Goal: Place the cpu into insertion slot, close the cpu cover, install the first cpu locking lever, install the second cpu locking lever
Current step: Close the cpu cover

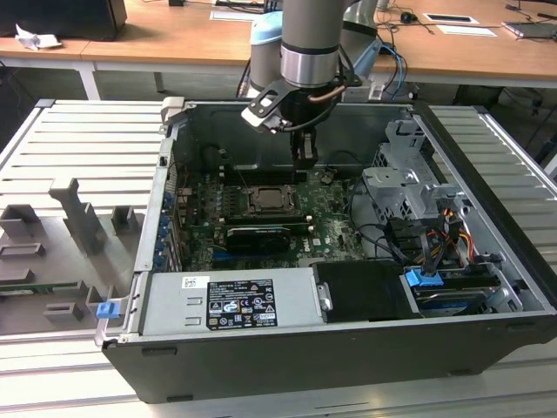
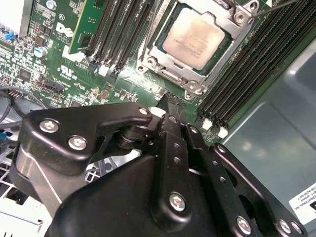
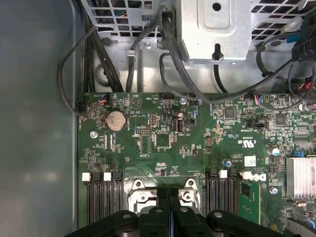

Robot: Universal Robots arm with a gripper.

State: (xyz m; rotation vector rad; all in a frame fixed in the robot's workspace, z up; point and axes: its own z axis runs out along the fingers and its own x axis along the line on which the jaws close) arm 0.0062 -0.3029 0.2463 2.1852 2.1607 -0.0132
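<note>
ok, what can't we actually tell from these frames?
- Locking levers: the second wrist view shows one thin rod beside the cpu cover, cut off by the picture edge. Whether it is latched is unclear.
- Insertion slot: in the first wrist view the gripper covers most of it.
- Exterior view: the slot is too small to judge the cover's seating.
- Whether the gripper touches the motherboard: its own body hides the contact.

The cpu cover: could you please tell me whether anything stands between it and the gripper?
Nothing visible does. In the second wrist view the gripper hangs beside the cpu cover, with only green board between them.
</note>
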